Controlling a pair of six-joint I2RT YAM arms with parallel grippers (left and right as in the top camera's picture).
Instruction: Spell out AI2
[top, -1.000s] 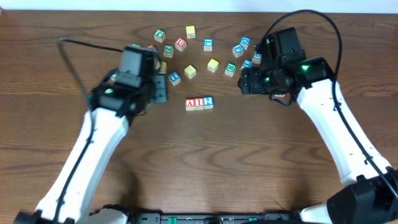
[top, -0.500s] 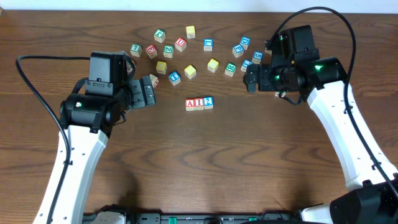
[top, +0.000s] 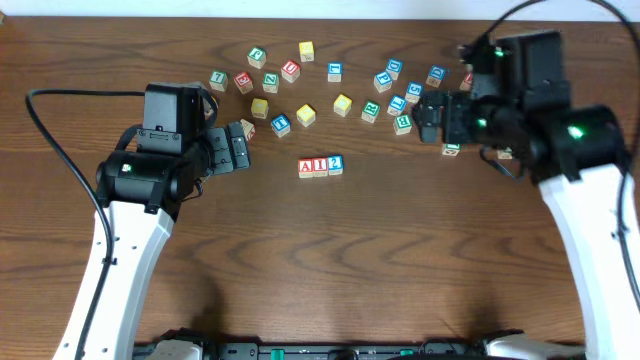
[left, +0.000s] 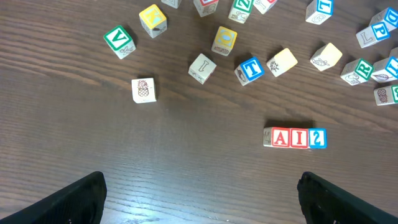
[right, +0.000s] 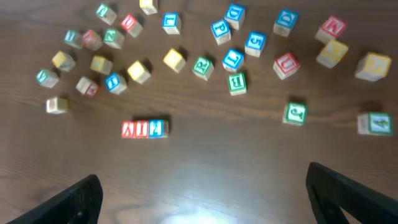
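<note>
My left hand (top: 240, 147) and right hand (top: 430, 118) are hanging spread, empty, clear of the block row (top: 320, 166); I am judging AI2 spelled. I am avoiding nudging it.

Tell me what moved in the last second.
The left claw drew back leftward off the scattered blocks, empty and open. The right claw swung right, also empty, uncovering blocks it had hidden. The A-I-2 row and the scattered blocks stayed put.
</note>
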